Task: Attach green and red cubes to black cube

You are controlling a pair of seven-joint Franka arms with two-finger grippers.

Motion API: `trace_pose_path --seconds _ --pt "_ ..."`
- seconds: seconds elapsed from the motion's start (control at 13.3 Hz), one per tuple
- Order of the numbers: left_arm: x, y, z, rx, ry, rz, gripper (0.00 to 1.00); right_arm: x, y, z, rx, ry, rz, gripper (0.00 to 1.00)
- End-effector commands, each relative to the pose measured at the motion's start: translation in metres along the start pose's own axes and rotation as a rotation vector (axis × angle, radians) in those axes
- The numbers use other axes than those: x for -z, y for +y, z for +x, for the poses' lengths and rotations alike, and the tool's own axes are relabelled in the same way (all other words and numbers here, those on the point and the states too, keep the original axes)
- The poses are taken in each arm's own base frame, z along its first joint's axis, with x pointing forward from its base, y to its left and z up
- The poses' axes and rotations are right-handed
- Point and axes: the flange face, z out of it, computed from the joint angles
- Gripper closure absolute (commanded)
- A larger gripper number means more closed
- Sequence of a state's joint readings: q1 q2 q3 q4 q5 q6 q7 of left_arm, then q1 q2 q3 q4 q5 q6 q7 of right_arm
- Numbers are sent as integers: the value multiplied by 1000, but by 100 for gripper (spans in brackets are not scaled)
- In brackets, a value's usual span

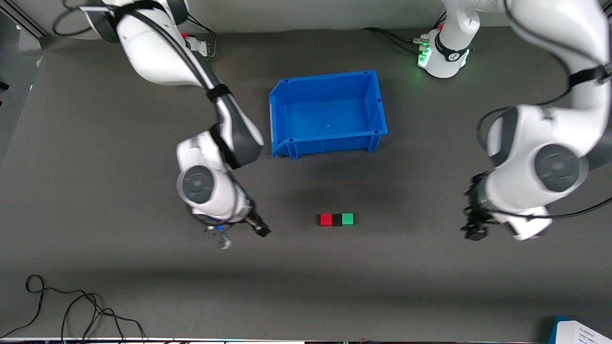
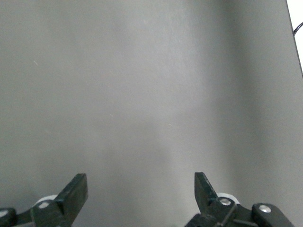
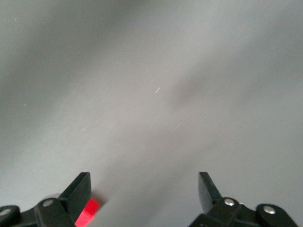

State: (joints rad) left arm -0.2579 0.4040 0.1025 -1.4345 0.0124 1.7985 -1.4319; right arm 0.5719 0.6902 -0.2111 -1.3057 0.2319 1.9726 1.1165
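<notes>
The red cube [image 1: 325,219], the black cube [image 1: 337,220] and the green cube [image 1: 347,219] lie in one touching row on the grey mat, the black one in the middle. My right gripper [image 1: 242,236] hangs open over the mat, apart from the row on its red end, with nothing between its fingers. In the right wrist view the red cube [image 3: 88,212] peeks out beside one fingertip of the right gripper [image 3: 144,189]. My left gripper [image 1: 475,231] is over bare mat off the green end. The left wrist view shows the left gripper [image 2: 141,189] open and empty.
A blue bin [image 1: 287,100] stands empty, farther from the front camera than the cube row. Loose black cables [image 1: 71,306] lie near the mat's front edge at the right arm's end. A white and blue box [image 1: 581,332] sits at the front corner at the left arm's end.
</notes>
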Motion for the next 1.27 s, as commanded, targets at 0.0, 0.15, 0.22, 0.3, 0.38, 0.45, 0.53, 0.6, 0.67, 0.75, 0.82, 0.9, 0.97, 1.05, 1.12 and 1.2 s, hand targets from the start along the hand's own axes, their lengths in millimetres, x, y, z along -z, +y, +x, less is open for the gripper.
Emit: trace_pose_path --seconds 0.0,0.15,0.22,0.3,0.38,0.45,0.53,0.6,0.67,0.75,0.82,0.9,0.97,1.05,1.12,1.2 --pt "56 -48 36 -123 -13 13 0 33 68 29 166 -19 -26 0" --pt "79 -71 58 -229 -29 38 0 54 105 52 288 -20 -20 0" --pt "89 -83 75 -268 -33 35 0 70 125 72 340 -12 -4 0" --pt "99 -92 81 -324 -37 35 0 86 142 84 402 -11 6 0" --pt "107 -100 87 -386 -44 40 0 98 157 89 463 -20 7 0" --pt "115 -108 88 -452 -51 44 0 110 171 96 517 -20 12 0" --pt "121 -115 88 -526 -64 61 0 121 186 105 568 -18 23 0" --pt "127 -124 88 -607 -72 97 0 131 199 116 603 -16 25 0" --pt "132 -132 91 -716 -71 146 0 143 211 125 622 -18 14 0" --pt "139 -141 98 -814 -95 173 0 161 215 129 626 -10 -1 0" --pt "154 -157 124 -904 -127 160 0 178 217 130 658 9 -71 0" --pt "164 -166 133 -1004 -153 157 0 194 218 128 702 49 -161 0" --pt "165 -169 135 -1090 -171 160 0 204 223 126 713 63 -200 0" --pt "167 -169 135 -1121 -168 153 0 215 228 123 704 70 -181 0" --pt "168 -166 134 -1127 -159 135 0 225 225 122 704 87 -167 1" --pt "169 -162 130 -1137 -178 74 0 243 219 119 717 108 -125 2"
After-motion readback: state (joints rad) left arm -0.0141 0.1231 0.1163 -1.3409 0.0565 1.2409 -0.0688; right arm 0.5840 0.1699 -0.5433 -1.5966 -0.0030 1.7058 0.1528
